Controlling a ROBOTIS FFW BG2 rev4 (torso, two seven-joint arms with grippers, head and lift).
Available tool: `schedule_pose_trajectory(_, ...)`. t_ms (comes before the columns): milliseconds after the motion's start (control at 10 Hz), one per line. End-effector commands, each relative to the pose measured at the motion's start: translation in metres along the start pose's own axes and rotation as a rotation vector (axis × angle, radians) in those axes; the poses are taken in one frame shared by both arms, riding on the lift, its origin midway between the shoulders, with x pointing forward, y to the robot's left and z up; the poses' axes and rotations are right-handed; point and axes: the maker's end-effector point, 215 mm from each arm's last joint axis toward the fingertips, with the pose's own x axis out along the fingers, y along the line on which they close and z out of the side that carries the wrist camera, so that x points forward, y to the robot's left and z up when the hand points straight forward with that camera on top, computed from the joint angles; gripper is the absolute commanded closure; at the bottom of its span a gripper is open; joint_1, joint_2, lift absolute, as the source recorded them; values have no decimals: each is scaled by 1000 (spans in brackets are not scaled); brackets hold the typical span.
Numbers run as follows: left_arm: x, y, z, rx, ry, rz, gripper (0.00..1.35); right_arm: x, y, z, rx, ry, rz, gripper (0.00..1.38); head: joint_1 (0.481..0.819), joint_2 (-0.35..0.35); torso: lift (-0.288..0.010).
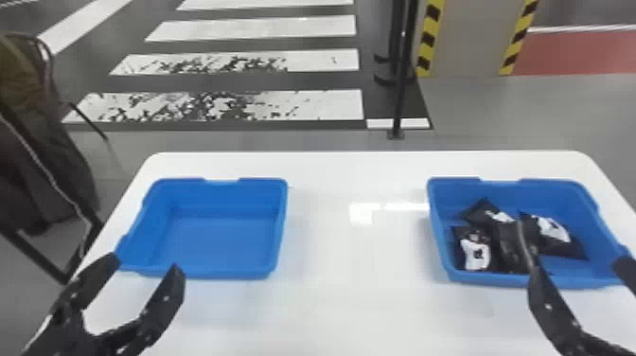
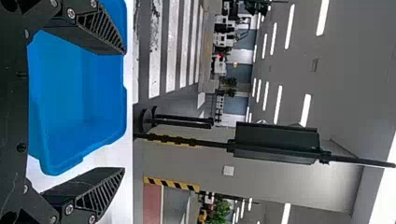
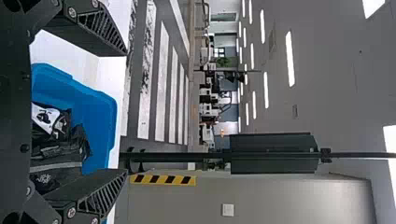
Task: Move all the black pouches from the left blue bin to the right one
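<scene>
Currently, the black pouches (image 1: 512, 244) are lying in the right blue bin (image 1: 544, 195), bunching and overlapping toward its left edge and near left corner, some with white patches facing up. That bin is sitting toward the desk's (image 1: 350, 303) right edge. The left blue bin (image 1: 213, 246) is resting toward the desk's left edge, its floor showing bare. The left gripper (image 1: 145, 261) is hanging by that bin's near edge, fingers spreading wide; the right gripper (image 1: 577, 263) is hovering by the right bin's near edge, also gaping wide.
</scene>
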Motion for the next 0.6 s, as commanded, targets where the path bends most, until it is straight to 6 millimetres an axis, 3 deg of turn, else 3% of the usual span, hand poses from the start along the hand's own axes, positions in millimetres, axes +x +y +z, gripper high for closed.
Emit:
schedule_pose_trajectory(0,-1,0,-2,-4,4,3,159,0,0,-1,1,1,-1,139,695,89,-140)
schedule_pose_trajectory(500,-1,1,-4,-6,11,5,160,-1,0,-2,10,3,-2,147,695,88,-140)
